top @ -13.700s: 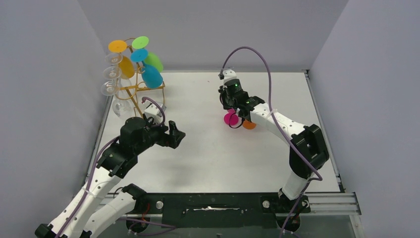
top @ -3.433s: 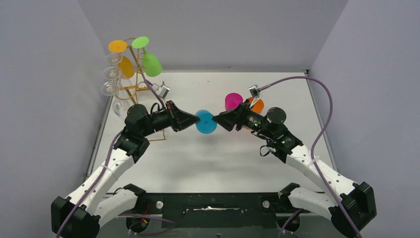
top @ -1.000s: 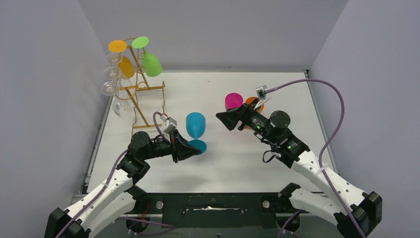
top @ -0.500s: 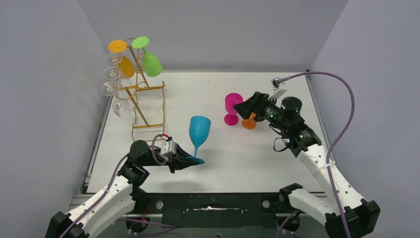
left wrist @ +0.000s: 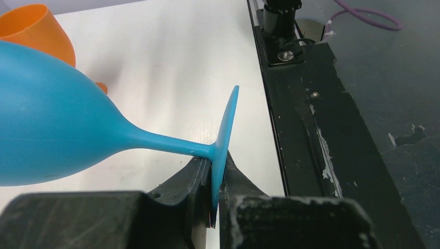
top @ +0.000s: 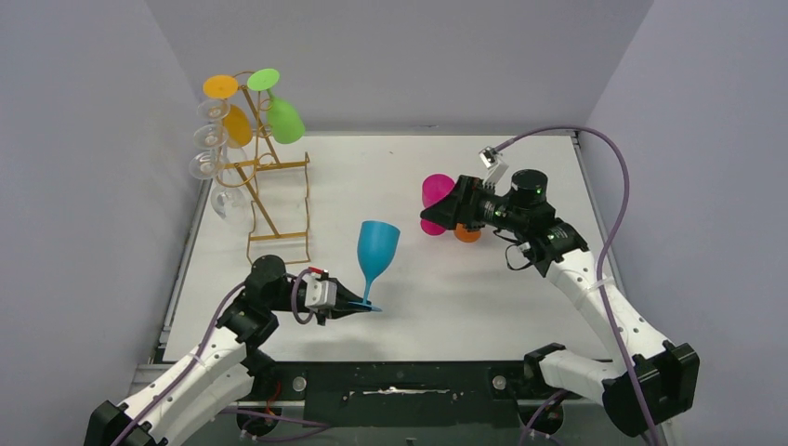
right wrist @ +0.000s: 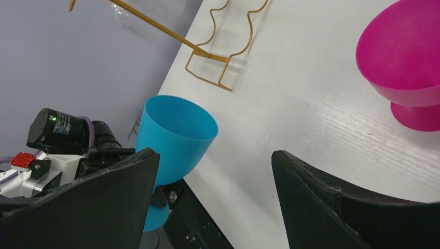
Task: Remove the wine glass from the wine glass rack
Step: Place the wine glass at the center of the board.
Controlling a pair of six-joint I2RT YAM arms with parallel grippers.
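With the left gripper (top: 358, 304) pinching only the foot edge of the upright blue wine glass (top: 376, 249) at near centre, well clear of the far-left wine glass rack (top: 269, 164), and the right gripper (top: 448, 210) spread, an uneven release may topple it.

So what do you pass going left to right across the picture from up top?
gold wine glass rack → blue wine glass → pink wine glass → right arm

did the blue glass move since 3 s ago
Yes. The blue wine glass came toward the near edge, farther from the wine glass rack, its foot in the left gripper.
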